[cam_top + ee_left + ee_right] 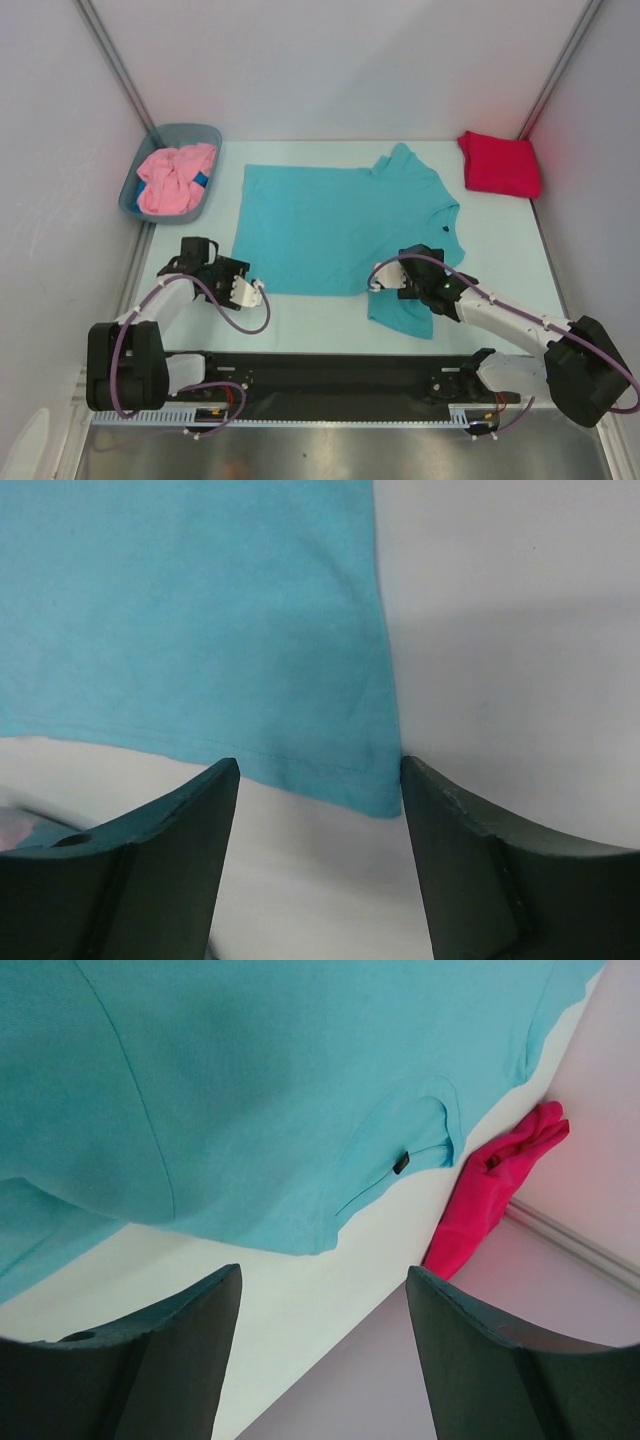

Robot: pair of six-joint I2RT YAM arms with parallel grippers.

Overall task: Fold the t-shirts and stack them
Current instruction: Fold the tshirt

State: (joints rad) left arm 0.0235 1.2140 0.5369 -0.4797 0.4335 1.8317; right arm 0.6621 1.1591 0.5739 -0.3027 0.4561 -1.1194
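Left end effector (245,291) hangs released just beside the near-left hem corner of the turquoise t-shirt (330,225) spread mid-worktop (310,322), right end effector (383,280) released above its near sleeve, crimson t-shirt (498,164) folded far right, pink t-shirt (174,181) crumpled in the far-left tub (176,131).

A grey-blue plastic tub (181,130) sits at the far left corner of the pale table (310,316).
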